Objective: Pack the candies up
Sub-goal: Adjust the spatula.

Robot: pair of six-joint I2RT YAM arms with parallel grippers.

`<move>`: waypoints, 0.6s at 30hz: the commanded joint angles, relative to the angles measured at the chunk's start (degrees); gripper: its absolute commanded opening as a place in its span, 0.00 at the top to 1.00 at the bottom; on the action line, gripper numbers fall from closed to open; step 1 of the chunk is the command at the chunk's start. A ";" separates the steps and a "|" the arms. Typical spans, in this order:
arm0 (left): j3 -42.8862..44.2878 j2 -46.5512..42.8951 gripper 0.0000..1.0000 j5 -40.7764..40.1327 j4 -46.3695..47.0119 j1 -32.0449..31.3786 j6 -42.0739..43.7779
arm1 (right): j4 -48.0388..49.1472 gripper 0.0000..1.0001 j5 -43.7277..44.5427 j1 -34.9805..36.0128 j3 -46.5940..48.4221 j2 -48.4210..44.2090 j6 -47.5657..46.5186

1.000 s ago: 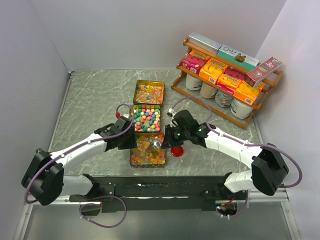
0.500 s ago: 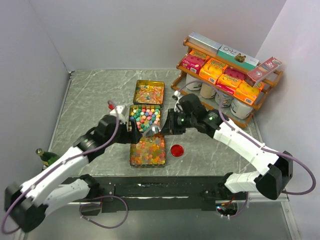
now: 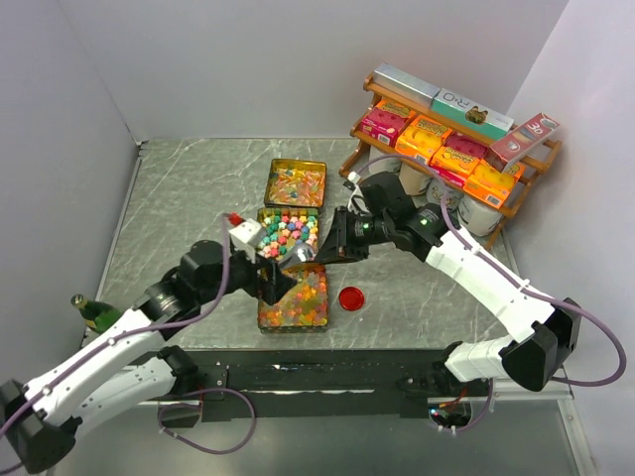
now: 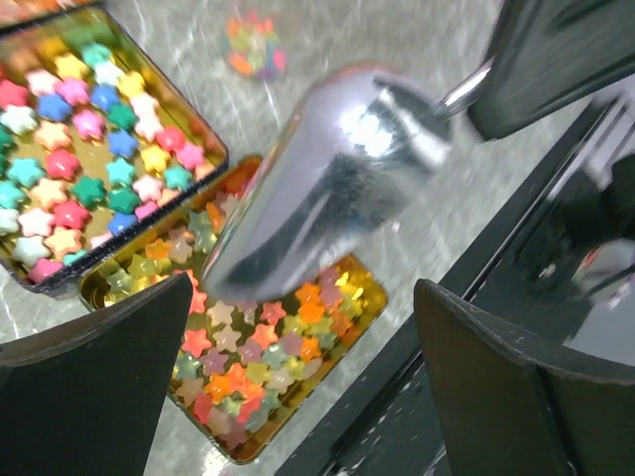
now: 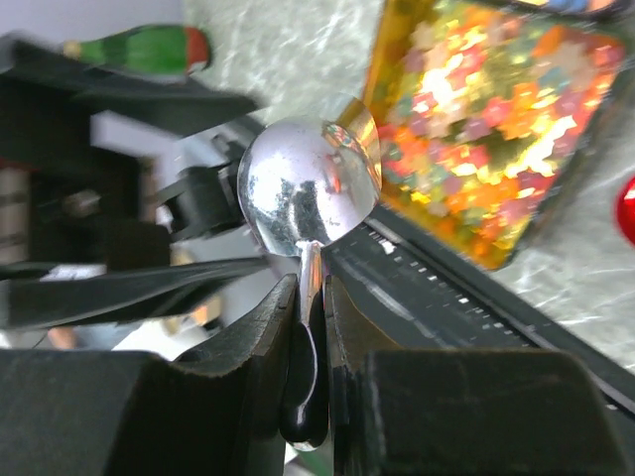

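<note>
Candies (image 3: 289,234) lying loose in three open tins, all left of the red lid (image 3: 350,297)

We see the nearest tin (image 3: 293,328), just left of the lid, filled with glossy star gummies in orange, red, green and yellow. The middle tin (image 3: 319,234), farther from the lid, holds matte stars in pink, blue, green and yellow. Farthest from the lid, the third tin (image 3: 296,162) holds orange and yellow pieces too small to make out.

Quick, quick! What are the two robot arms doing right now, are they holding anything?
Left end effector: wide open, gripping nothing.
Right end effector: closed on the handle of the shiny spoon.
</note>
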 commanded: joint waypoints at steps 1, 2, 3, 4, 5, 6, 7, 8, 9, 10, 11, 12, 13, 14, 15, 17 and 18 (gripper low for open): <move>3.18 3.33 0.01 -0.46 3.47 -3.04 6.71 | 1.12 1.00 -6.40 0.09 2.48 -1.63 3.44; 3.97 3.95 0.02 -1.08 3.47 -3.57 7.33 | 1.48 1.00 -7.02 -0.09 2.04 -1.63 3.79; 4.41 5.26 0.03 -2.04 3.56 -4.01 7.77 | 1.57 1.00 -7.38 -0.09 1.86 -1.72 4.32; 4.67 5.97 0.06 -3.96 3.65 -4.97 8.56 | 1.48 1.00 -7.90 -0.09 1.69 -1.81 4.50; 5.63 6.58 0.09 -5.37 3.56 -5.33 8.83 | 1.83 1.00 -9.13 0.00 1.16 -1.89 4.68; 6.17 7.63 0.13 -6.26 3.47 -5.68 9.00 | 1.92 1.00 -9.75 -0.09 0.81 -2.24 5.20; 6.61 8.08 0.28 -8.36 3.47 -6.20 9.27 | 1.92 1.00 -9.93 0.00 0.46 -2.42 5.20; 7.13 8.34 0.36 -8.99 3.65 -6.47 9.36 | 1.83 1.00 -10.28 0.00 -0.24 -2.68 5.29; 7.31 8.43 0.43 -8.99 3.91 -6.65 9.62 | 1.83 1.00 -10.37 -0.09 -0.60 -3.03 5.55; 7.31 8.35 0.54 -9.08 4.09 -6.91 9.80 | 1.83 1.00 -10.46 -0.09 -0.95 -3.04 5.56; 7.49 8.00 0.57 -9.08 4.17 -7.00 9.88 | 1.83 1.00 -10.46 -0.09 -1.47 -3.12 5.64; 7.49 7.82 0.65 -9.17 4.00 -7.00 9.89 | 1.83 1.00 -10.46 -0.09 -1.65 -3.21 5.73; 7.66 7.56 0.73 -8.73 3.74 -7.00 10.06 | 1.92 1.00 -10.28 -0.09 -1.83 -3.13 5.73; 7.58 7.12 0.83 -7.42 3.47 -7.09 10.24 | 1.92 1.00 -10.11 -0.09 -2.01 -3.21 5.73; 7.66 6.94 0.99 -6.71 2.78 -7.18 10.15 | 2.18 1.00 -9.67 -0.09 -2.09 -3.04 5.47; 7.58 6.68 0.99 -2.78 1.98 -7.09 10.32 | 2.71 1.00 -8.88 0.00 -2.27 -3.12 5.03; 7.84 6.94 0.99 -1.88 0.59 -7.09 10.15 | 2.97 0.98 -8.27 -0.09 -2.27 -3.13 3.98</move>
